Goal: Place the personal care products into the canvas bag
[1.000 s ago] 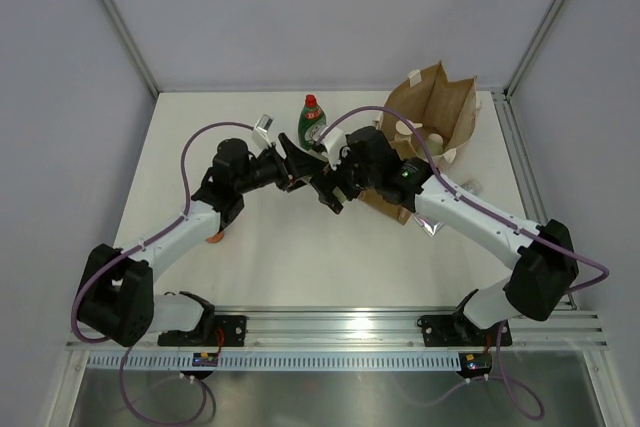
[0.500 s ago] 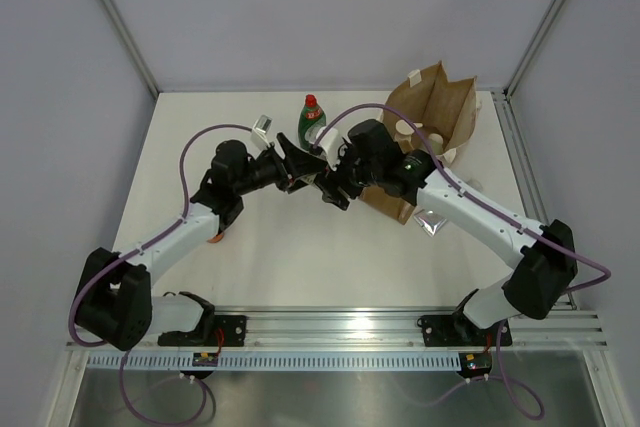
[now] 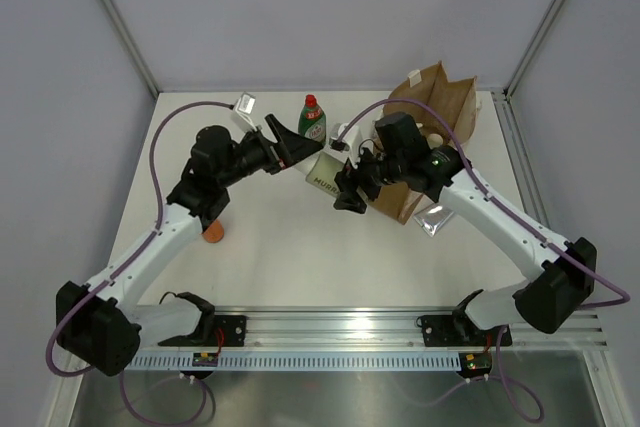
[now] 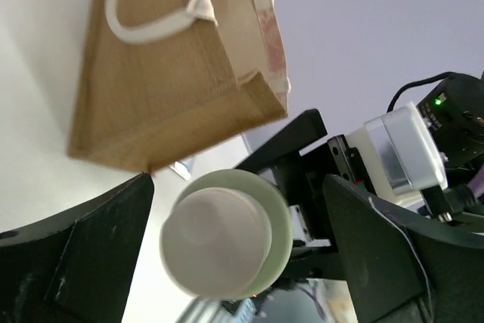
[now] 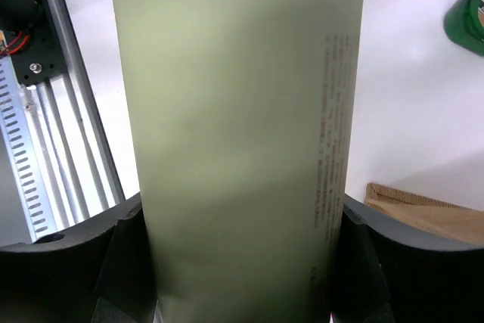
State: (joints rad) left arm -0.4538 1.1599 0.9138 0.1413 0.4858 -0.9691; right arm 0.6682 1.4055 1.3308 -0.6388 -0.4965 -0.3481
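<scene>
Handover just done. Left fingers (image 4: 91,255), clamped on the pale bottle (image 3: 324,176) a second ago, now spread wide and drawn back toward the upper left of the overhead view. Clear of the bottle on both sides in the left wrist view. Right fingers (image 5: 113,262), wide open a second ago, now clenched around the bottle's body, holding it tilted at centre frame with the white cap pointing toward the left arm. No longer shared between the two arms; carried by the right alone, just left of the bag (image 3: 432,107). Bag upright at upper right, mouth open. Probably calls for a short lift and a swing right over the bag's rim, then a release. Not yet bagged, out on the desk (image 3: 270,257): green bottle (image 3: 312,119) at upper centre, orange item (image 3: 213,233) at left, silver tube (image 3: 434,219) just below the bag.
</scene>
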